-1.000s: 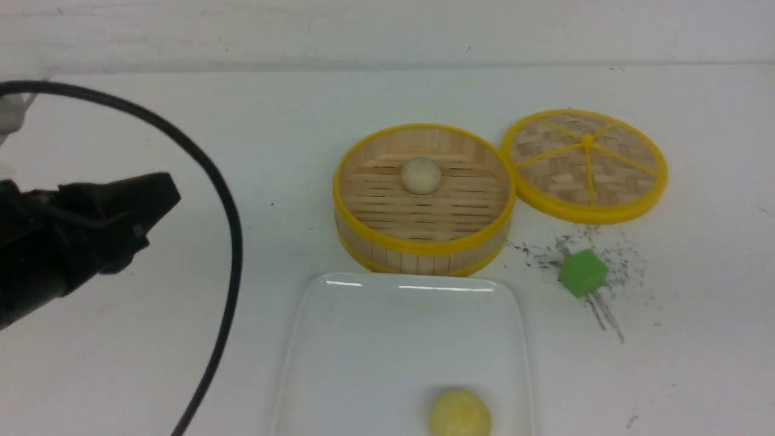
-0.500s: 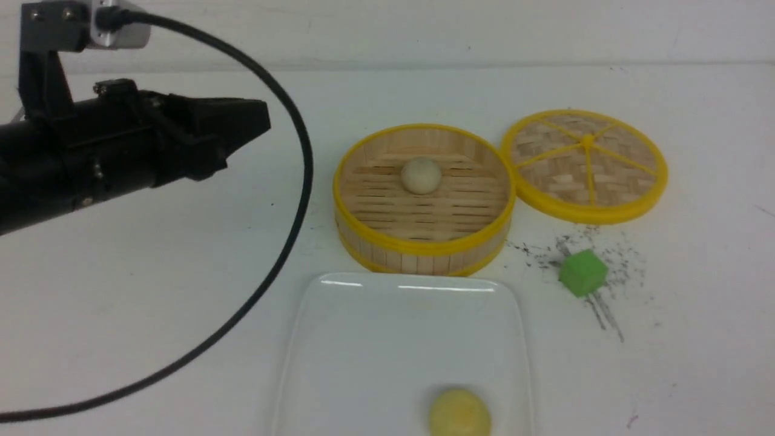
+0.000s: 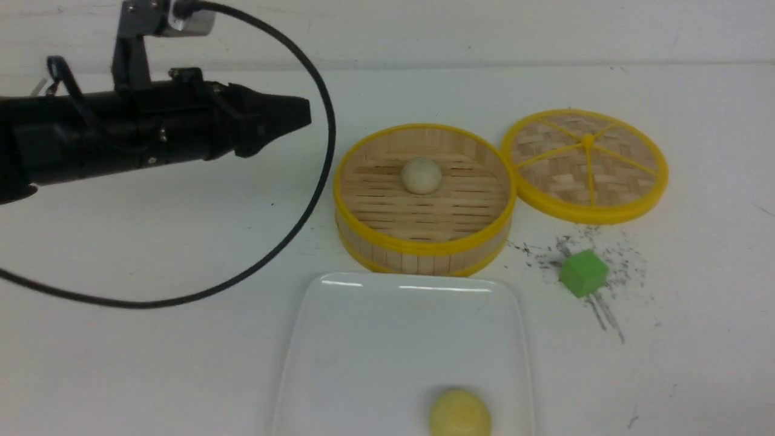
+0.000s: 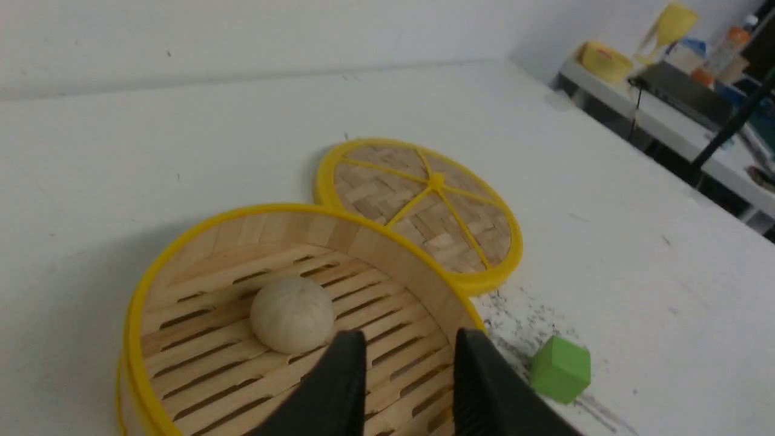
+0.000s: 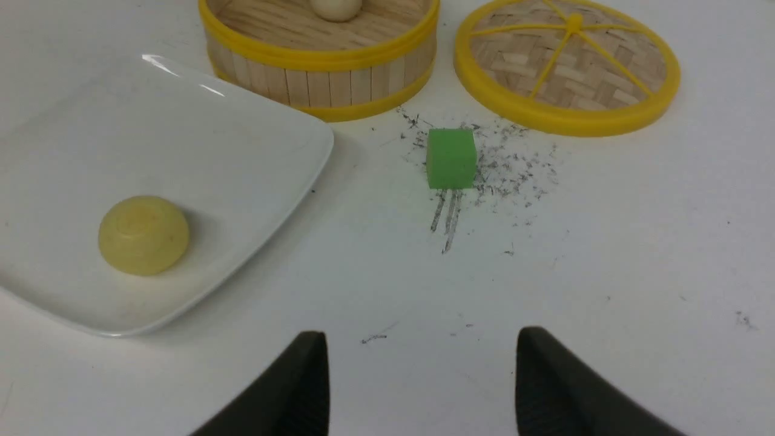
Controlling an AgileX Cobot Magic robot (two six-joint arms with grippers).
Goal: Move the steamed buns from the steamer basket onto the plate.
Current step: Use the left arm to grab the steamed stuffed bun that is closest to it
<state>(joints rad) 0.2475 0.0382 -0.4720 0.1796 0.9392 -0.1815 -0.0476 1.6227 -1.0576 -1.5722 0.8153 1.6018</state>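
The pale bun [image 3: 421, 175] sits dome up, pleated top skyward, on the slatted floor of the steamer basket [image 3: 424, 245], a little behind the floor's middle. It is round, so it has no long axis to speak of. The yellow bun [image 5: 143, 235] rests dome up on the plate [image 3: 363, 339], near the plate's robot-side edge and right of its middle. In the front view the picture's lower border cuts off part of it. The basket stands upright and open just behind the plate's far edge. Whether the two touch cannot be told. The lid [image 3: 584, 163] lies flat on the counter [image 3: 151, 363] to the basket's right, with its rim against the basket's rim or very nearly so. A green cube [image 3: 582, 273] sits among dark scuff marks, in front of the lid and to the right of the plate. The left fingers [image 4: 345, 375] are parted by a moderate gap with nothing between them. Their arm lies almost level, pointing rightward at the basket from its left, clear of the rim and raised off the counter, with a black cable [image 3: 321, 175] looping below it. The right fingers [image 5: 303, 375] stand wide apart and empty, on the robot's side of the cube and well above bare counter.
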